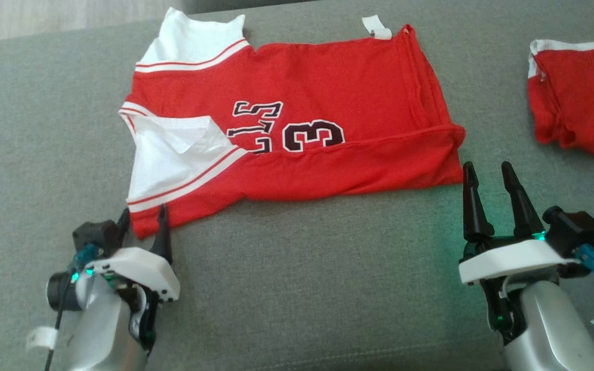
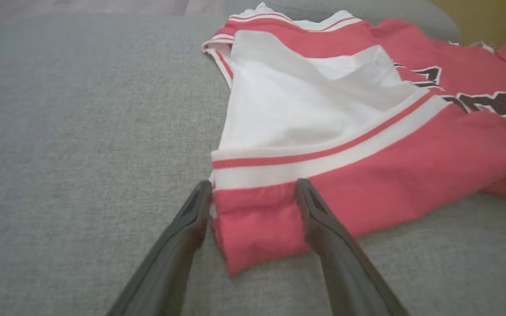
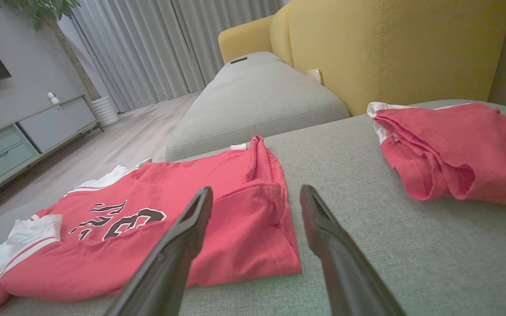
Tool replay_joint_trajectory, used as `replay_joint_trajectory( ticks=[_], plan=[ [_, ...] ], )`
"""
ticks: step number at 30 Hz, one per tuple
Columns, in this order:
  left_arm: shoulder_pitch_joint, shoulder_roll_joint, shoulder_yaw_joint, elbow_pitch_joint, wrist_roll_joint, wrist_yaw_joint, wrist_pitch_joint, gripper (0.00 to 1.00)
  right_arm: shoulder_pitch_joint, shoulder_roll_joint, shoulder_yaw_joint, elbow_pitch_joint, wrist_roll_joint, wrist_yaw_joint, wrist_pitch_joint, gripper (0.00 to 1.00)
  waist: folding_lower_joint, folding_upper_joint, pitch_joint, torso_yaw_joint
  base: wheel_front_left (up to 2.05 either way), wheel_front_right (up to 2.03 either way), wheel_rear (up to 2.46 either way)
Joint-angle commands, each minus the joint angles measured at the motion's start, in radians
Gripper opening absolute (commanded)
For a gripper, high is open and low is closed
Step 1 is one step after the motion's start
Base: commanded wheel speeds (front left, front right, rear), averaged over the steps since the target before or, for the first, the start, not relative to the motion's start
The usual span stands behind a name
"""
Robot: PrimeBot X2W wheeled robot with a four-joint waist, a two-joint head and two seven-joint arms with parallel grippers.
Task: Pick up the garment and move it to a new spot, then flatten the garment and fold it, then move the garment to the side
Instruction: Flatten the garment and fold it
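My left pincer (image 1: 143,219) (image 2: 253,188) sits nearest, at the lower left of the head view. Its two dark fingers are spread apart. The near left corner of the red jersey (image 1: 338,77) (image 2: 389,175) (image 3: 191,175) lies between them, and they are not closed on it.

My right pincer (image 1: 488,170) (image 3: 256,193) is at the lower right, also spread wide and holding nothing. Its tips are just beside the jersey's near right corner. I cannot tell whether they touch the cloth.

The jersey lies sideways on a grey sofa cushion (image 1: 297,288), stretched between my two pincers. Its white, red-striped shoulder panels are on my left and its hem is on my right. The near long edge is folded up over the body, covering the lower part of the dark lettering and a large "3". A small white tag (image 1: 377,27) sticks out at the far edge.

Well apart to my right, a second red garment (image 1: 580,103) (image 3: 464,145) with white trim lies crumpled on the same cushion.

Farther back in the right wrist view stand a yellow sofa back (image 3: 411,44), a pale wooden floor (image 3: 125,136), a low cabinet (image 3: 16,140) and grey curtains (image 3: 147,44).
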Motion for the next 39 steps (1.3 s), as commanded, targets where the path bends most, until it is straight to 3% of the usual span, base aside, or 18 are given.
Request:
replay_joint_trajectory(
  ticks=[1,6,10,11,12,13,19,30,39],
  plan=[
    [-0.05,0.031,0.037,0.012,0.006,0.013,-0.006,1.0,-0.038,0.001,0.026,-0.04,0.006,-0.001,0.001,1.0,0.0,0.0,0.01,-0.009,0.0,0.0,0.0],
    [-0.123,0.059,0.039,0.149,0.018,0.056,0.006,1.0,-0.044,0.001,0.035,-0.05,0.01,-0.001,0.006,1.0,0.0,0.0,0.029,-0.026,0.0,0.0,0.0],
    [-0.157,0.063,0.018,0.223,0.021,0.029,0.031,1.0,-0.043,0.001,0.037,-0.049,0.013,-0.001,0.008,1.0,0.0,0.0,0.032,-0.029,0.0,0.0,0.0],
    [-0.163,0.063,0.013,0.236,0.019,0.018,0.032,0.76,-0.042,0.001,0.033,-0.047,0.012,-0.001,0.01,1.0,0.0,0.0,0.031,-0.028,0.0,0.0,0.0],
    [-0.169,0.063,0.008,0.244,0.02,0.01,0.03,0.22,-0.043,0.001,0.028,-0.043,0.01,-0.001,0.011,1.0,0.0,0.0,0.03,-0.027,0.0,0.0,0.0],
    [-0.173,0.064,0.002,0.25,0.022,0.004,0.026,0.0,-0.043,0.001,0.025,-0.039,0.009,-0.001,0.013,1.0,0.0,0.0,0.027,-0.025,0.0,0.0,0.0],
    [-0.186,0.058,-0.013,0.177,0.027,-0.011,-0.004,0.0,-0.056,0.001,-0.02,0.011,-0.025,-0.001,0.057,1.0,0.0,0.0,0.008,0.0,0.0,0.0,0.0],
    [-0.092,0.052,-0.025,-0.214,0.068,-0.022,-0.006,0.0,-0.164,0.001,-0.167,0.201,-0.091,-0.001,0.155,1.0,0.0,0.0,0.002,0.057,0.0,0.0,0.0],
    [-0.066,0.048,-0.065,-0.21,0.082,-0.045,-0.006,0.0,-0.273,0.001,-0.121,0.402,-0.038,-0.001,0.157,1.0,0.0,0.0,0.013,0.08,0.0,0.0,0.0]
  ],
)
